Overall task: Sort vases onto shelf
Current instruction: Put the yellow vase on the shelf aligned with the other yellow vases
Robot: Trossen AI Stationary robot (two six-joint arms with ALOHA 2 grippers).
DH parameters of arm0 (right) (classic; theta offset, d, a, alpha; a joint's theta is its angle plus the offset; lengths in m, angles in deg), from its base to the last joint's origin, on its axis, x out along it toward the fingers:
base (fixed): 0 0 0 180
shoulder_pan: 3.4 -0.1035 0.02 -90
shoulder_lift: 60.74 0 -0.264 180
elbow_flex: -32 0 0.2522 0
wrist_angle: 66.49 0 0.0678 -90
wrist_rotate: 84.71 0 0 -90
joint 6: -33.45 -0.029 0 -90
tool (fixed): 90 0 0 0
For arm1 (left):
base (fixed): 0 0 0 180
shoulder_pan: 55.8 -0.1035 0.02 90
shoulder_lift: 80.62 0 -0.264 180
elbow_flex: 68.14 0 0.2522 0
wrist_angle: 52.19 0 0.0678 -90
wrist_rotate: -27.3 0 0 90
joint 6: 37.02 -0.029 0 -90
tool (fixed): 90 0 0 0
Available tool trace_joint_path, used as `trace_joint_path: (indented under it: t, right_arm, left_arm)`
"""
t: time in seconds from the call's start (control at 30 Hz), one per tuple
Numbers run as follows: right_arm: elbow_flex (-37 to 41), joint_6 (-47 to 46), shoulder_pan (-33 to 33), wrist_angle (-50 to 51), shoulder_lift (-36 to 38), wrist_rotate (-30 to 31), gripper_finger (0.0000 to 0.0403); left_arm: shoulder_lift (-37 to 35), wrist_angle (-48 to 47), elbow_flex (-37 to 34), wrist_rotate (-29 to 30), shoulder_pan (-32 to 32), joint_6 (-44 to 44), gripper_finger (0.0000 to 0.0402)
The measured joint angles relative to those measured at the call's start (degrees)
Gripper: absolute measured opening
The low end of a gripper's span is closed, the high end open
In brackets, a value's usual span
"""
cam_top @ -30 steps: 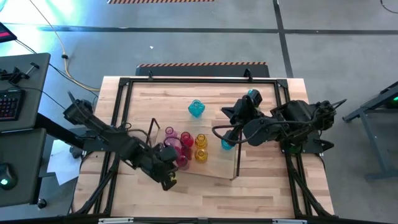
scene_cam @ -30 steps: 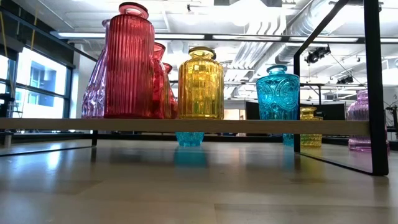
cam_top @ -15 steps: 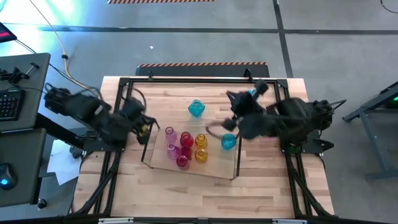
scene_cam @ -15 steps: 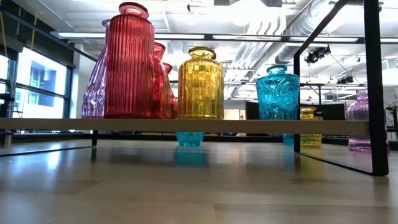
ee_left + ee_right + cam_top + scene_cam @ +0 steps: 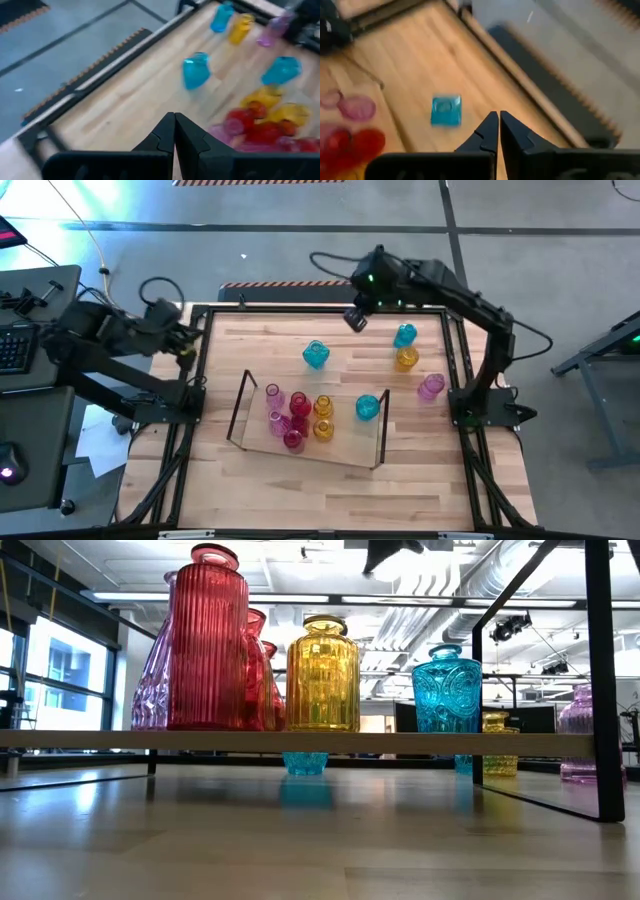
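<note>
Left gripper and right gripper hover empty, fingers pressed together, at the table's edges; 8 vases stand on the shelf.

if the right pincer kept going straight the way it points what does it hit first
Probably bare wooden table. The shut right pincer aims just beside the lone cyan vase, narrowly missing it, though depth is unclear.

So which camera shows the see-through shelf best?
The high view: it looks down on the whole shelf with both dark end frames and the vases on it. The low view sees only its edge side-on. The left wrist view catches a blurry corner; the right wrist view shows hardly any.
</note>
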Motion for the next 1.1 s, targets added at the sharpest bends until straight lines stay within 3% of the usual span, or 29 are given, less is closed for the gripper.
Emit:
trace_joint_path:
  t: [0.17, 0.3, 0.5, 0.8, 0.93, 1.1]
  right_arm:
    - [5.36, -0.18, 9.13, 8.12, -0.03, -12.16, 0.0003]
    - [11.03, 1.26, 13.33, 16.18, 0.06, -13.72, 0.0019]
    - [21.02, 3.09, 17.02, 15.46, 0.35, -20.44, 0.0078]
    - [34.32, 1.7, 18.13, 16.12, 2.38, -18.08, 0.0159]
    - [40.87, -0.2, 18.24, 15.21, 5.92, -14.77, 0.0171]
    - [49.76, -4.33, 19.7, 7.05, 11.53, -14.94, 0.0173]
  left_arm:
    - [-5.64, 1.4, -1.38, 2.53, -1.97, -4.11, 0.0001]
    - [-8.31, 1.92, -1.99, 4.27, -1.98, -7.44, 0.0001]
    - [-10.27, 2.95, -1.99, 5.58, -1.98, -7.13, 0.0001]
    - [-10.28, 2.97, -1.99, 5.64, -1.98, -6.58, 0.0001]
    - [-10.28, 2.97, -1.99, 5.68, -1.95, -6.56, 0.0001]
    - [-10.28, 2.97, -1.99, 7.63, -1.95, -6.56, 0.0001]
